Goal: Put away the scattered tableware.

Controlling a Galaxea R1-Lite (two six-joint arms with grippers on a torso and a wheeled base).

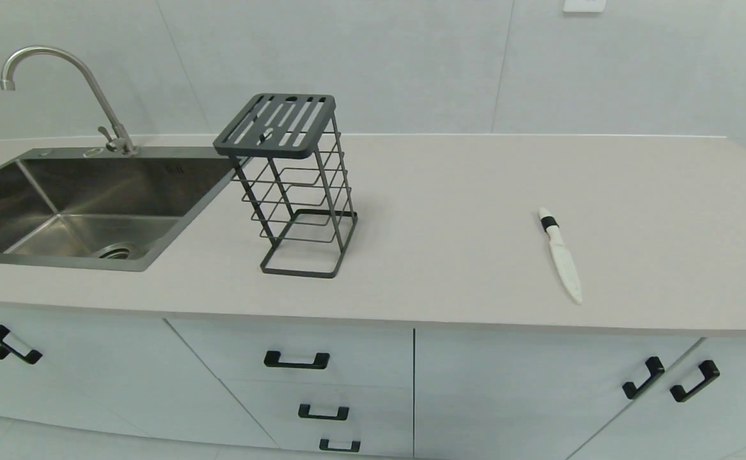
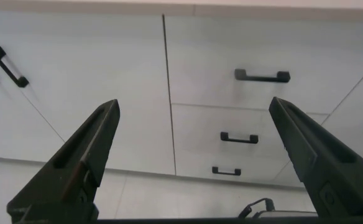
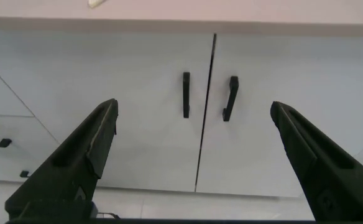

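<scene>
Lying flat on the pale surface, well to the right, a white knife with a black band near its far end is noted. Its tapered end is turned toward the front edge of the surface. Nothing is touching it.

A black wire rack with a slotted top plate is seen standing upright just beside the right rim of the steel sink, well apart from the knife. A curved faucet is mounted behind the sink.

Left fingers: spread wide, nothing held between them. They are held higher than the surface, in front of the white cabinets, facing a stack of drawers with black handles.

Right fingers: likewise spread wide and empty. They are pointed at a pair of cabinet doors with two upright black handles, below the surface edge.
</scene>
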